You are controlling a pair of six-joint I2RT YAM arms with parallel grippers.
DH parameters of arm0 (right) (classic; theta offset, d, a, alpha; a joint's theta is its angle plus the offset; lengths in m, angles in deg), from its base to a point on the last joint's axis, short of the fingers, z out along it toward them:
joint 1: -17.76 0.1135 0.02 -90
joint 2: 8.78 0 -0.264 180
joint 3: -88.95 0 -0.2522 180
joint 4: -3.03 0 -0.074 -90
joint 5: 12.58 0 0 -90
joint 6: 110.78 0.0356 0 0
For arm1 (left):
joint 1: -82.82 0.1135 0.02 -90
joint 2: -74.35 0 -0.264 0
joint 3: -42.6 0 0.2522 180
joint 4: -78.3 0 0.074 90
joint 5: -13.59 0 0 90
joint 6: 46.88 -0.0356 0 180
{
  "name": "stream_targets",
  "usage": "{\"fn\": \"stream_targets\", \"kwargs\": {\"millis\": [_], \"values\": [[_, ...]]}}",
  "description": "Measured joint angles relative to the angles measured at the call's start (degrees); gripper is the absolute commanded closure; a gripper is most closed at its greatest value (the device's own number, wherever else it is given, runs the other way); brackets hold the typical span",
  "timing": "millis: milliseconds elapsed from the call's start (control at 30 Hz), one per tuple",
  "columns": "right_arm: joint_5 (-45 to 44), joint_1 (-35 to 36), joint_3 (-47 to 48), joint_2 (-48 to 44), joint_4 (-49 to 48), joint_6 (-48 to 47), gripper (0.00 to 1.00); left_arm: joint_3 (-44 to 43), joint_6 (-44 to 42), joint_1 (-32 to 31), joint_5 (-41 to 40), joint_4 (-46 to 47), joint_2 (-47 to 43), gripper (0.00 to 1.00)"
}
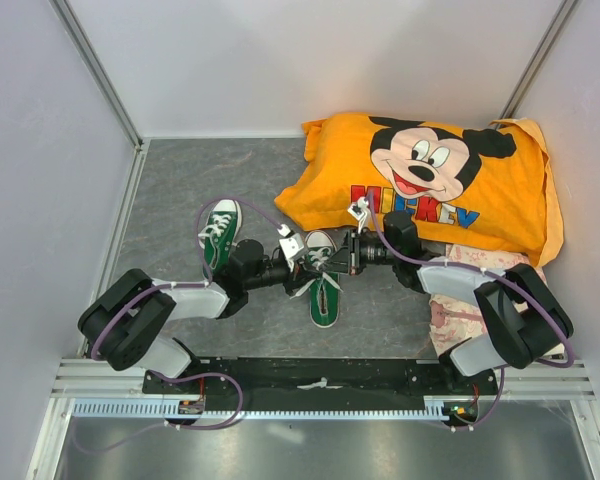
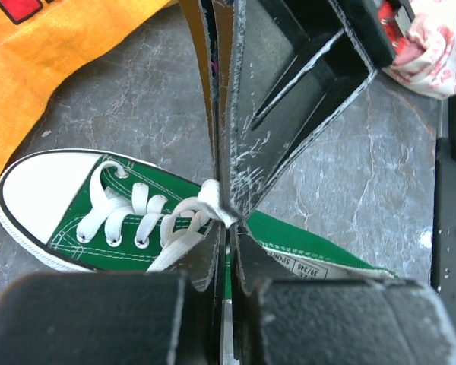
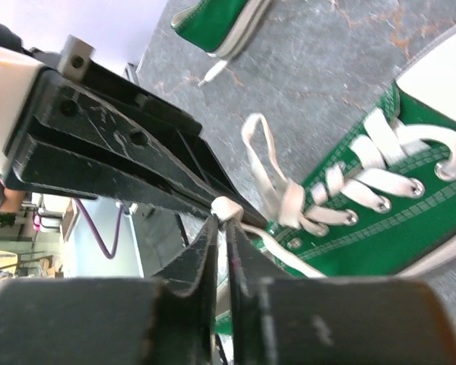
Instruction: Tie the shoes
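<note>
Two green sneakers lie on the grey table. One shoe [image 1: 220,232] lies at the left; its lace tip shows in the right wrist view [image 3: 213,19]. The other shoe [image 1: 325,290] lies in the middle, under both grippers. My left gripper [image 1: 302,255] is shut on a piece of its white lace [image 2: 184,217] above the tongue [image 2: 311,236]. My right gripper [image 1: 338,258] comes from the opposite side, its tips against the left gripper's, and is shut on a white lace bit [image 3: 226,207]. A loose lace loop [image 3: 262,163] hangs beside the knot area of the shoe [image 3: 410,228].
An orange Mickey Mouse cloth [image 1: 430,180] lies bunched at the back right, close behind the middle shoe. A pink patterned cloth [image 1: 460,300] lies under the right arm. Enclosure walls stand at the left, right and back, and a metal rail [image 1: 320,385] runs along the near edge.
</note>
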Motion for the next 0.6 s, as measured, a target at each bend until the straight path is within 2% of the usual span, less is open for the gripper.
{"fn": "stream_targets", "kwargs": {"millis": [33,167,233,333,600], "values": [[0.5,-0.3,0.1,0.0,1.0,-0.8,0.69,0.0,-0.6,0.1,0.4,-0.3,0.0,0.98],[2.5,-2.0,2.2,0.0,8.8,-6.2,0.63,0.0,-3.5,0.3,1.0,-1.4,-0.4,0.98],[3.6,-2.6,4.9,0.0,13.7,-10.1,0.54,0.0,-5.1,0.3,1.6,-2.2,-0.8,0.98],[4.8,-3.2,9.6,0.0,20.1,-17.0,0.47,0.0,-7.3,0.3,2.5,-3.3,-1.0,0.98],[8.8,-3.2,22.9,4.6,37.2,-37.7,0.46,-0.1,-12.3,0.4,4.1,-6.2,-1.0,0.97]]}}
